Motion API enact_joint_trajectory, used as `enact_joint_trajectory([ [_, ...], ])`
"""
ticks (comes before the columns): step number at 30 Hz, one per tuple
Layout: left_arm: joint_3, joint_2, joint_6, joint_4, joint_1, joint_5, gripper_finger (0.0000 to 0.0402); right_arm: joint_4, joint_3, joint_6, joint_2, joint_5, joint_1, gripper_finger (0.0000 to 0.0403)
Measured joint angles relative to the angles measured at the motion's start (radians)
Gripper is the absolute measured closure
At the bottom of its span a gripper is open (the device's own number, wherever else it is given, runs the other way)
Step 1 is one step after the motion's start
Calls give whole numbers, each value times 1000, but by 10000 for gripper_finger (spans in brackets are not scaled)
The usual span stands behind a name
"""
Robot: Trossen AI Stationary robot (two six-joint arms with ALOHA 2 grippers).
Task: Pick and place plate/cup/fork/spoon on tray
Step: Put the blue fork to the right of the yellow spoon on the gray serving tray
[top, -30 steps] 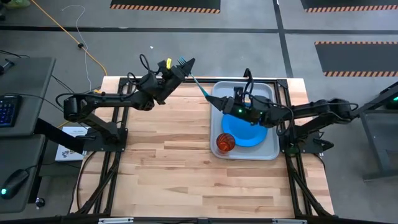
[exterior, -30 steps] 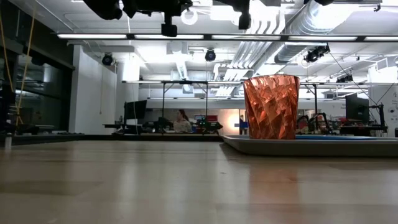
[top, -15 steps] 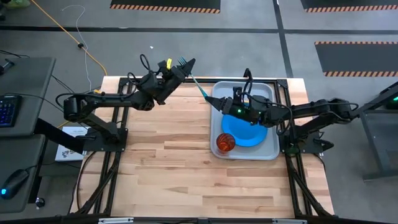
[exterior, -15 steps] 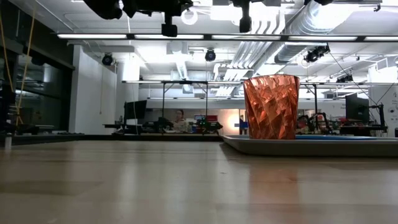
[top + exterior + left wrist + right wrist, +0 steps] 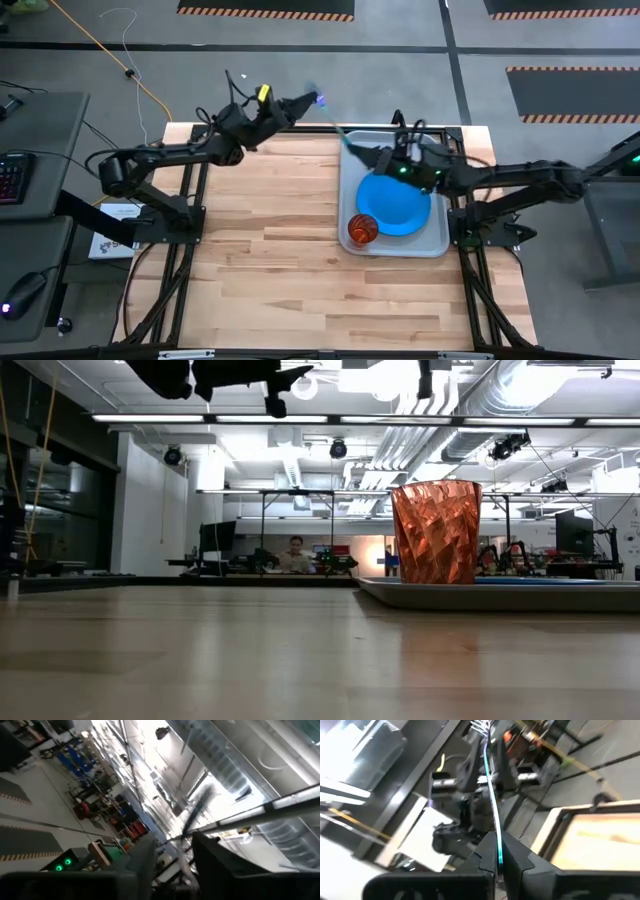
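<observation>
Fork (image 5: 331, 116) is pinched by its teal handle in the right claw (image 5: 352, 149), raised over the tray's (image 5: 438, 238) far-left corner, head pointing away toward the left claw (image 5: 305, 100). Left claw sits beyond the table (image 5: 270, 260) far edge; its fingers are just starting to open, still at the fork's head. Plate (image 5: 392, 205) and cup (image 5: 362, 230) rest on the tray, cup at the near-left corner.
</observation>
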Motion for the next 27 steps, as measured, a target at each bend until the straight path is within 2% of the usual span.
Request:
enact_joint_trajectory([
  [6, 0, -29, -1, 3, 25, 127, 197, -284, 0, -53, -201, 73, -27, 402],
  [10, 0, -76, 3, 15, 39, 295, 171, -567, 0, -18, -355, 41, -84, 402],
  [12, 0, -107, 17, 18, 41, 379, 169, -726, 0, 35, -426, -57, -152, 402],
  [16, 0, -164, 47, 15, 31, 468, 171, -1076, 0, 85, -499, -356, -336, 402],
  [18, 0, -186, 66, 15, 18, 481, 171, -1252, 0, 33, -494, -492, -433, 402],
  [20, 0, -199, 88, 12, 4, 488, 171, -1393, 0, -52, -466, -585, -525, 402],
  [23, 0, -205, 113, 12, -18, 488, 172, -1482, 0, -211, -406, -655, -650, 403],
  [27, 0, -204, 105, 8, -37, 488, 172, -1433, 0, -384, -301, -747, -791, 403],
])
